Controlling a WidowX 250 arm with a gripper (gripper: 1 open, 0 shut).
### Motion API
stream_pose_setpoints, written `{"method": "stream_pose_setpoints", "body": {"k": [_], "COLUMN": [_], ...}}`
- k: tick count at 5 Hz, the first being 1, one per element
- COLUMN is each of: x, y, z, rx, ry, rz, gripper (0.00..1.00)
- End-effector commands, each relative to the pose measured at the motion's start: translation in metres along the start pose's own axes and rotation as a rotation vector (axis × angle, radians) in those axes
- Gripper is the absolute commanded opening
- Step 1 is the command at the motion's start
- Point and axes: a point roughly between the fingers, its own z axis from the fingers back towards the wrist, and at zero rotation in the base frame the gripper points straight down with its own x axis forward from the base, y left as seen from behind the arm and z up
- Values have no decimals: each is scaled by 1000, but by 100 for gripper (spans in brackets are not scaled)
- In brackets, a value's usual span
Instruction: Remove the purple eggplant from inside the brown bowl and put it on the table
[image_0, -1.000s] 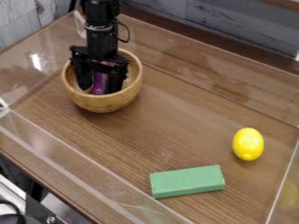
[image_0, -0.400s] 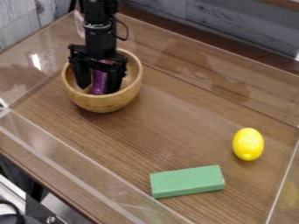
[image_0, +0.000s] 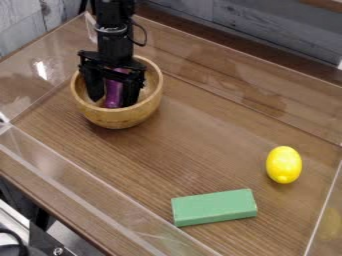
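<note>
The brown bowl stands at the upper left of the table. Inside it lies the purple eggplant, seen as a purple strip between the black fingers. My gripper points straight down into the bowl, open, one finger on each side of the eggplant. Whether the fingers touch the eggplant cannot be told. Most of the bowl's inside is hidden by the gripper.
A yellow lemon lies at the right. A green rectangular block lies near the front. Clear plastic walls run along the table's edges.
</note>
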Motion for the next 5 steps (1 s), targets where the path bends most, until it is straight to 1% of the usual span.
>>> {"method": "stream_pose_setpoints", "body": {"k": [1, 5], "x": [9, 10], "y": [8, 9], "z": [17, 14], "rx": [11, 5], "ry": [-65, -62], "rz": [15, 23], "gripper": [100, 100]}}
